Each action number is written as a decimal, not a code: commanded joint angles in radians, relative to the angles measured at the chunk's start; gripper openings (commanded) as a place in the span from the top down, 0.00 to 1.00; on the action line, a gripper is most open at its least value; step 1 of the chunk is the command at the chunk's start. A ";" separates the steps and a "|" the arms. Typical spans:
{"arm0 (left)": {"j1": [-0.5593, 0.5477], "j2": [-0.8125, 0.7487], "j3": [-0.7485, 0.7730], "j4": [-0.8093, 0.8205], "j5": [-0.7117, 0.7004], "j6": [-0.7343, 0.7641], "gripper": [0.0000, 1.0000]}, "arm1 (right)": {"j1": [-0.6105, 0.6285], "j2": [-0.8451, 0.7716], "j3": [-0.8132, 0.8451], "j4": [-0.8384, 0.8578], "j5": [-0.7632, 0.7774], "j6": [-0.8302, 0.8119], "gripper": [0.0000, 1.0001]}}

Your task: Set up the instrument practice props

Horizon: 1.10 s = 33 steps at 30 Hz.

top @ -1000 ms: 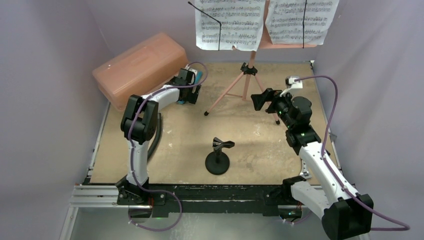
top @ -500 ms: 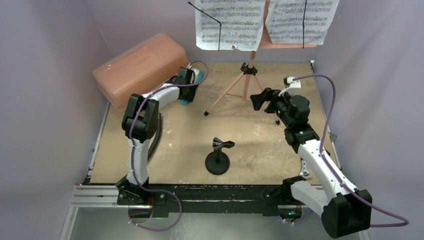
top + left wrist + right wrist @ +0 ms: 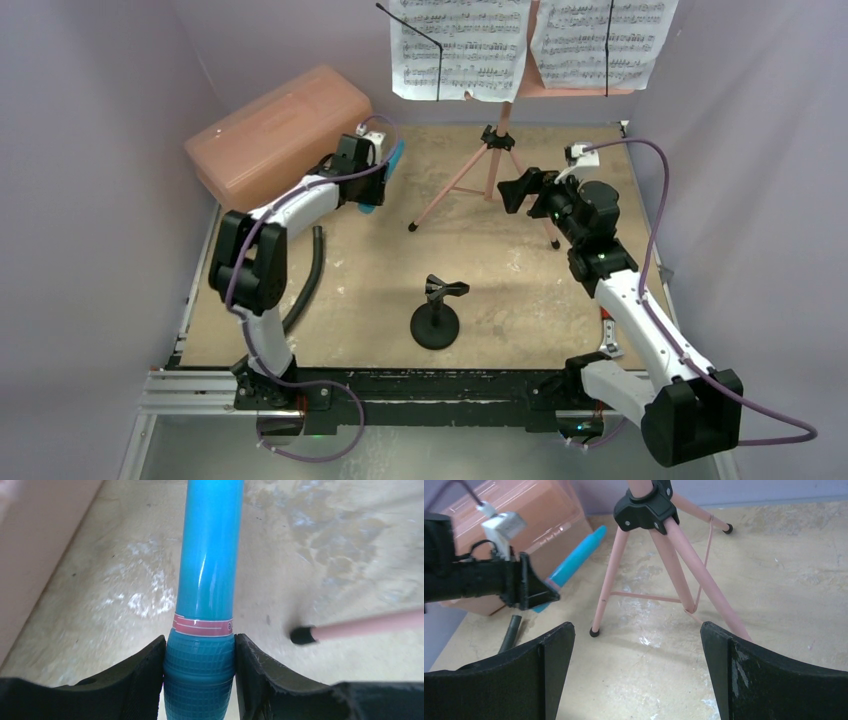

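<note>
Left wrist shows you one glossy cyan plastic toy microphone point(image 3: 210, 555) clamped in the jaws of your left gripper point(image 3: 200, 645), pointing to twelve o'clock; your right gripper point(image 3: 638, 630) gapes.

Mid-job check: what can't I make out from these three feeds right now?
Top view: cyan microphone mostly hidden by the left end effector; only cyan slivers show.
Left wrist view: both microphone ends cut off by the top and bottom edges.
Top view: music stand desk and sheet-music pages cropped by the top edge.
Top view: mic stand clip too small to read; absent from both wrist views.
</note>
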 commanded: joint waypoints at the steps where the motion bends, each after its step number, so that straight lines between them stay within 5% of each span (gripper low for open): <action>1: 0.009 -0.234 -0.091 0.030 0.013 -0.061 1.00 | -0.004 0.007 0.070 0.043 0.006 -0.016 0.02; 8: 0.010 -0.575 -0.271 -0.029 -0.037 -0.061 1.00 | -0.004 0.027 0.083 0.061 -0.057 0.059 0.02; 16: 0.011 -1.039 -0.584 0.199 -0.141 -0.029 1.00 | -0.004 -0.010 0.044 0.088 -0.078 0.051 0.02; 21: 0.011 -1.167 -0.647 0.239 -0.138 0.096 1.00 | -0.004 -0.015 0.084 -0.015 -0.120 0.024 0.02; 26: 0.011 -1.222 -0.659 0.265 0.018 0.255 1.00 | -0.004 -0.015 0.082 -0.048 -0.235 0.012 0.02; 33: 0.011 -1.265 -0.696 0.281 0.538 0.574 1.00 | -0.004 0.046 0.133 -0.096 -0.409 -0.077 0.02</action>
